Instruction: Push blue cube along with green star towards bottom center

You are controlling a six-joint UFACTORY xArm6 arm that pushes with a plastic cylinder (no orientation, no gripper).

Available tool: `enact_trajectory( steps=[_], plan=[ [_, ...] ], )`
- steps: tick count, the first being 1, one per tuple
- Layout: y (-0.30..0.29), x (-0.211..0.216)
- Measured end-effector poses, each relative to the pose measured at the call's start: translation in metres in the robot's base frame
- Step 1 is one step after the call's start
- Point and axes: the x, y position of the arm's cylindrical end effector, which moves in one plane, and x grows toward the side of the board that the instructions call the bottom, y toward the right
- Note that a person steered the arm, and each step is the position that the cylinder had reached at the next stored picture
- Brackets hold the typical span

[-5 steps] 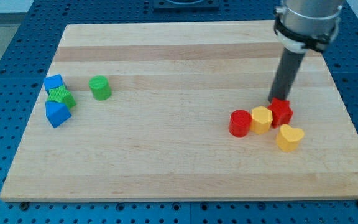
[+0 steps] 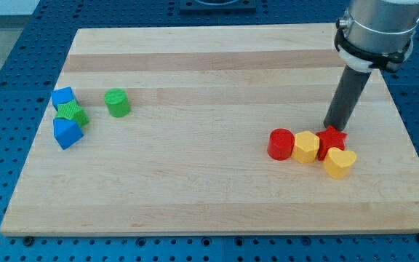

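Observation:
A blue cube (image 2: 62, 97) sits near the board's left edge, touching the top of a green star (image 2: 72, 113). A second blue block (image 2: 67, 132), its shape unclear, touches the star from below. My tip (image 2: 331, 127) is far off on the view's right, resting against the top of a red star (image 2: 332, 138). The dark rod rises from there to the top right corner.
A green cylinder (image 2: 117, 102) stands just right of the blue-green cluster. On the right, a red cylinder (image 2: 280, 143), a yellow block (image 2: 305, 146), the red star and a yellow heart (image 2: 339, 161) form a tight cluster. The wooden board (image 2: 209, 196) lies on a blue pegboard.
My rod moved right and slightly down, pushing the red star down-right against the yellow heart. The yellow block shifted slightly. The left cluster has not moved.

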Motion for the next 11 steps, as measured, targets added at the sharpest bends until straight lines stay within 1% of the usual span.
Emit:
enact_trajectory(
  steps=[3, 4, 6, 7, 8, 11],
  plan=[
    [0.0, -0.013],
    [0.0, -0.025],
    [0.001, -0.027],
    [-0.006, -0.043],
    [-0.014, -0.074],
    [-0.038, -0.147]
  ],
)
